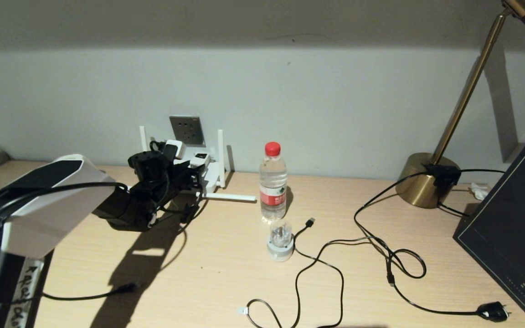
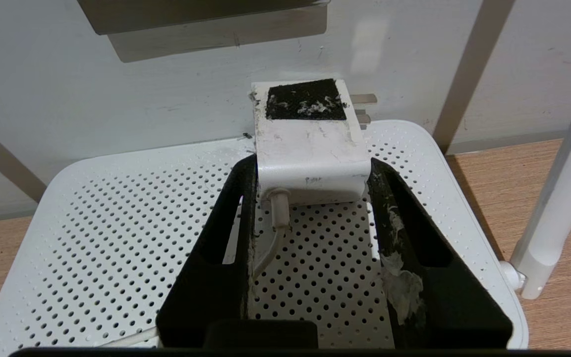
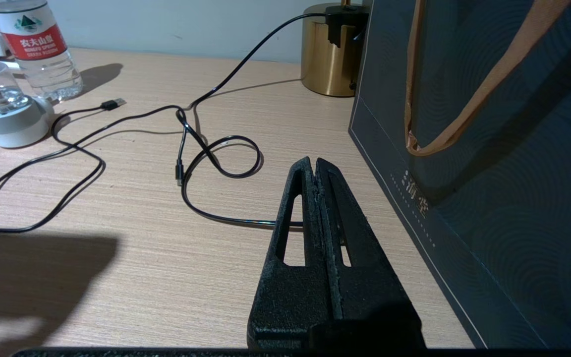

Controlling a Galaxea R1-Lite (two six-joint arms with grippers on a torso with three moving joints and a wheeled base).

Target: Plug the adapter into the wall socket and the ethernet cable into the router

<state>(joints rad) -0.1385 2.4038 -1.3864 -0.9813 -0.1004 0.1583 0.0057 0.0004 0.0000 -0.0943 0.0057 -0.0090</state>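
Note:
My left gripper (image 2: 311,166) is shut on the adapter (image 2: 310,144), a white box with a dark patch on top and a thin white cord. Its metal prongs (image 2: 365,99) point right, along the wall, just below the grey wall socket (image 2: 201,15). In the head view the adapter (image 1: 200,158) hangs over the white router (image 1: 212,180), below and slightly right of the wall socket (image 1: 187,130). The perforated router (image 2: 117,223) lies under the fingers. The ethernet cable's clear-tipped connector (image 1: 243,311) lies loose at the table's front edge. My right gripper (image 3: 313,161) is shut and empty, low over the table.
A water bottle (image 1: 273,182) and a round white-and-clear plug (image 1: 280,239) stand mid-table. Black cables loop across the table, with a USB end (image 1: 310,222) and a lamp plug (image 1: 492,312). A brass lamp base (image 1: 426,180) and a dark bag (image 1: 508,228) stand at right. Router antennas (image 2: 558,198) flank the adapter.

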